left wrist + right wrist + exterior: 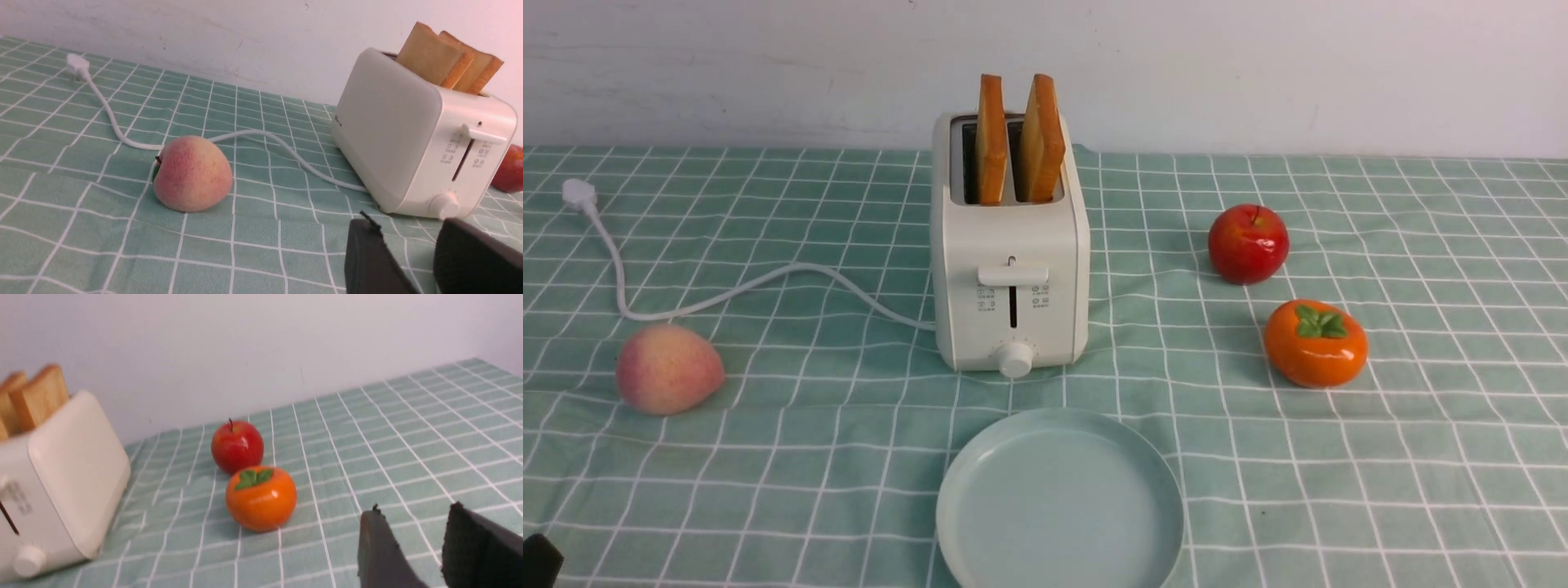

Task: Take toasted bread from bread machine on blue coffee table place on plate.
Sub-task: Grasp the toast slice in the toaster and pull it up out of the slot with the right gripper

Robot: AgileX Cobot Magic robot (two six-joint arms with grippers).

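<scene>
The cream-white bread machine (1010,269) stands mid-table on the green gridded coffee table (1421,457). Two slices of toasted bread (991,139) (1043,139) stand upright in its slots. The pale blue-green plate (1059,500) lies empty just in front of it. In the left wrist view my left gripper (406,222) is open and empty, well above the cloth, short of the bread machine (392,134) and its toast (429,55). In the right wrist view my right gripper (416,509) is open and empty, to the right of the bread machine (69,469).
A peach (668,369) lies at the left, near the white cord (727,290) and its plug (578,194). A red apple (1248,243) and an orange persimmon (1315,343) sit at the right. A white wall stands behind the table.
</scene>
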